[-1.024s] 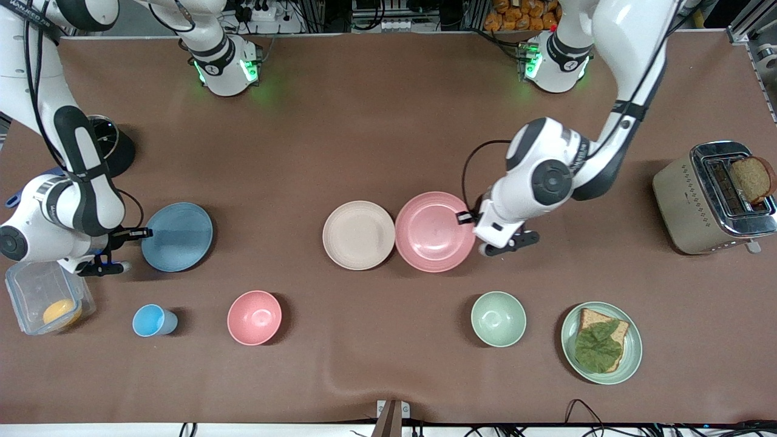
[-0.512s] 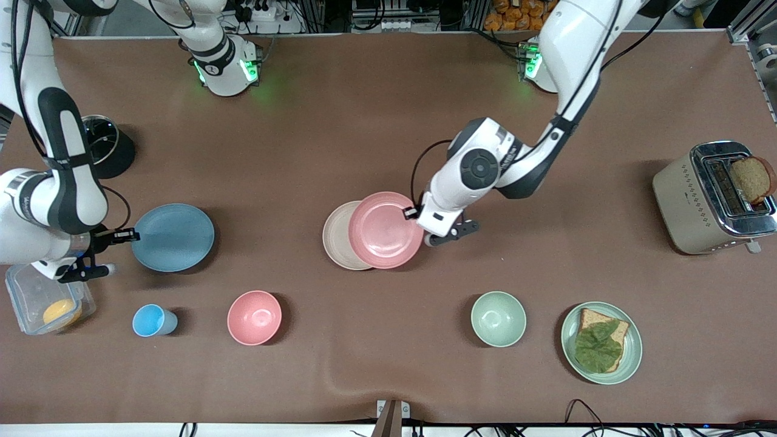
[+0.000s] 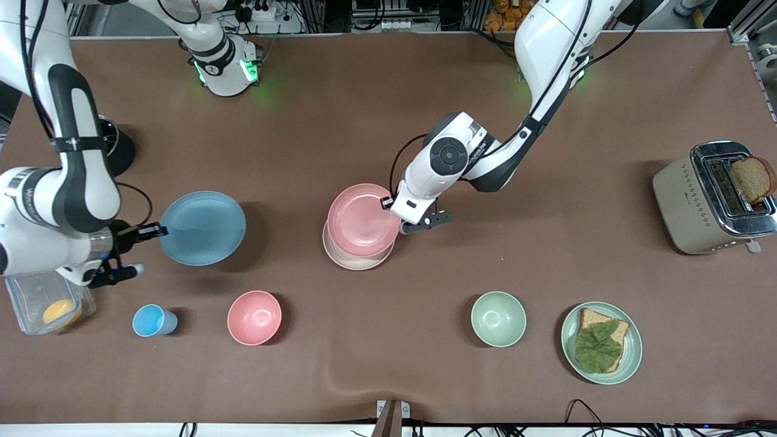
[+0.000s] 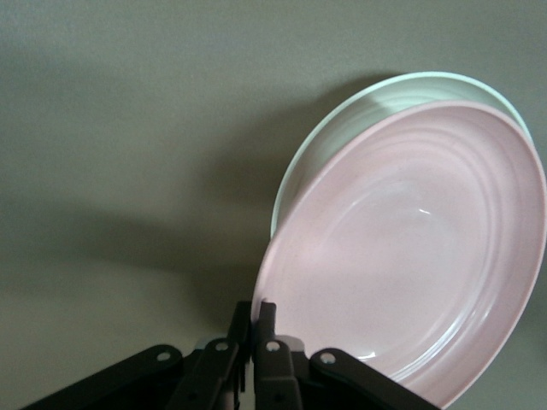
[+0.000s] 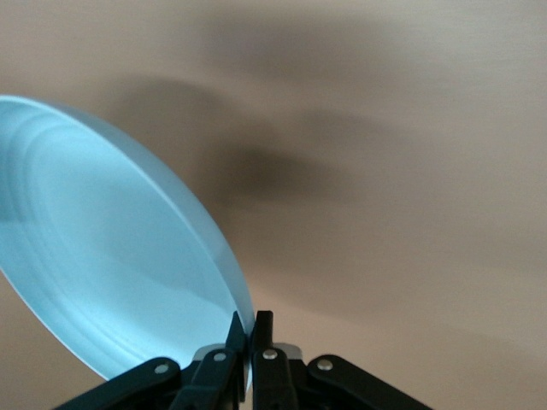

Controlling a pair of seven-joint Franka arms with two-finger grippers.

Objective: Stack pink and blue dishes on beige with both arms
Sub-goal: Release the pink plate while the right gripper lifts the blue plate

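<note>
Beige plate mostly hidden under pink plate, only a crescent of rim showing nearer the front camera. Left gripper pinched tight on pink plate's rim, holding it over the beige one, arm bent low across mid-table. Right gripper clamped on blue plate rim, lifted above the table toward the right arm's end.

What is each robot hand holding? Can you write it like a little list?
left gripper: shut on the pink plate's rim, over the beige plate
right gripper: shut on the blue plate's rim, held above the table
stack: pink plate not yet let go; blue plate not yet over it
</note>
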